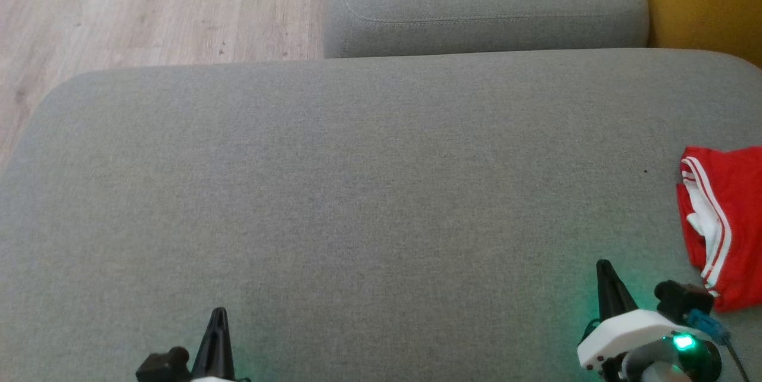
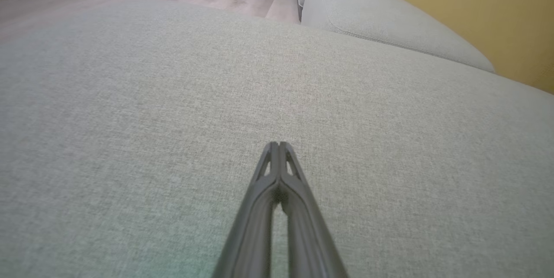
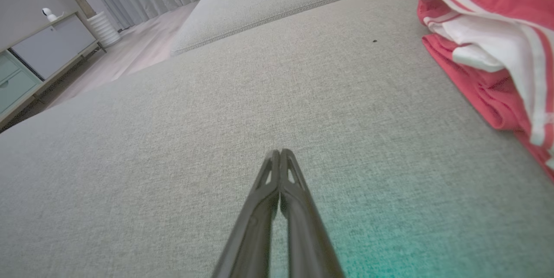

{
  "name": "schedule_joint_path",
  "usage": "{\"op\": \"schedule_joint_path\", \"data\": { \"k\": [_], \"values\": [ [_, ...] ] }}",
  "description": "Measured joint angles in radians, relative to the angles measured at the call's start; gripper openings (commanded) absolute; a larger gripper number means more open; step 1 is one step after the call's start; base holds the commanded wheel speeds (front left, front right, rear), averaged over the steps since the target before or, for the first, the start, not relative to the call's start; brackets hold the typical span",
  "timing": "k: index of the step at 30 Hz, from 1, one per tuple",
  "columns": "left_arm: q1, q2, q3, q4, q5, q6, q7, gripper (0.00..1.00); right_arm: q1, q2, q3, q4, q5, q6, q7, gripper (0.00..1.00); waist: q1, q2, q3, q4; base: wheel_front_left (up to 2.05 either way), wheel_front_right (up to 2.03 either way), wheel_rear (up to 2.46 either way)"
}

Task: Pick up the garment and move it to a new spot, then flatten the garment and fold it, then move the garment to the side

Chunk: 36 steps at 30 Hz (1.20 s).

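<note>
Found the garment [image 1: 727,215], red with white stripes, at the right edge of the grey seat cushion [image 1: 357,191], partly out of view. Looked layered there, red over a white inner face, in a compact heap rather than spread flat. Could not tell a neat fold from a loose bunch.

Saw the right gripper [image 1: 604,269] at the near edge, just left of the garment and apart from it, pinched together on nothing. Saw the left gripper [image 1: 218,316] also near but well to the left, likewise closed tight and empty, above bare cushion.

Judged the scene to fit two stages alike: a heap waiting at the side to be picked up and carried to the open middle, or a folded piece set aside there, with both arms drawn back to the near edge. Could not settle between them from one look.

For the former, would have had to part the right fingers and reach right to the nearest red edge, with plenty of bare cushion to the left for spreading. For the latter, nothing more to do.
</note>
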Motion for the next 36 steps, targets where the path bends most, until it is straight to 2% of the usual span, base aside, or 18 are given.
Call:
{"op": "schedule_joint_path", "data": {
  "k": [36],
  "values": [
    [-0.021, 0.000, 0.065, -0.068, -0.398, -0.040, 0.098, 0.00, 0.002, 0.000, -0.033, -0.131, 0.410, 0.000, 0.099, 0.00, 0.0001, 0.0000, 0.005, -0.014, 0.00, 0.00, 0.00]
  ]
}}
